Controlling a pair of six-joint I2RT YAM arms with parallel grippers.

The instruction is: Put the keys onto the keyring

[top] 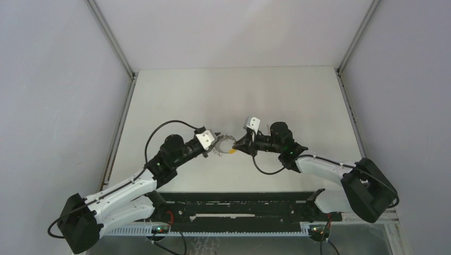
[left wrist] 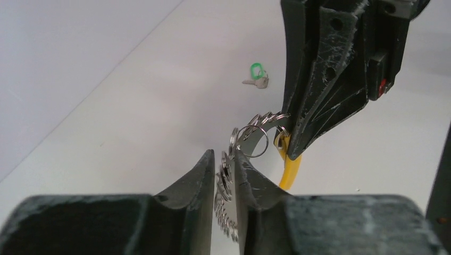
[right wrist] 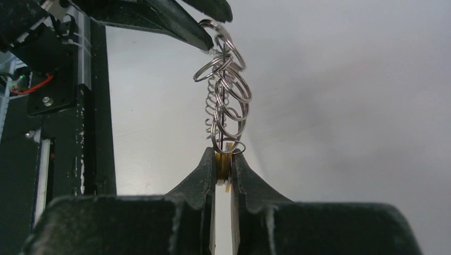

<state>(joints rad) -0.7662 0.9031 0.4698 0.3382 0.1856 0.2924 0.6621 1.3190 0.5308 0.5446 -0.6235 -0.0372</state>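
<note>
The keyring, a thin grey ring with a beaded rim and several small split rings hanging on it, is held in the air between my two grippers. My left gripper is opening around its rim, with a sliver of light beside the left finger. My right gripper is shut on the yellow key, whose head meets the lowest small split ring. From above, the keyring and yellow key hang mid-table. The green key lies on the table beyond them.
The white table is boxed in by grey walls with metal posts at the back corners. A black rail runs along the near edge between the arm bases.
</note>
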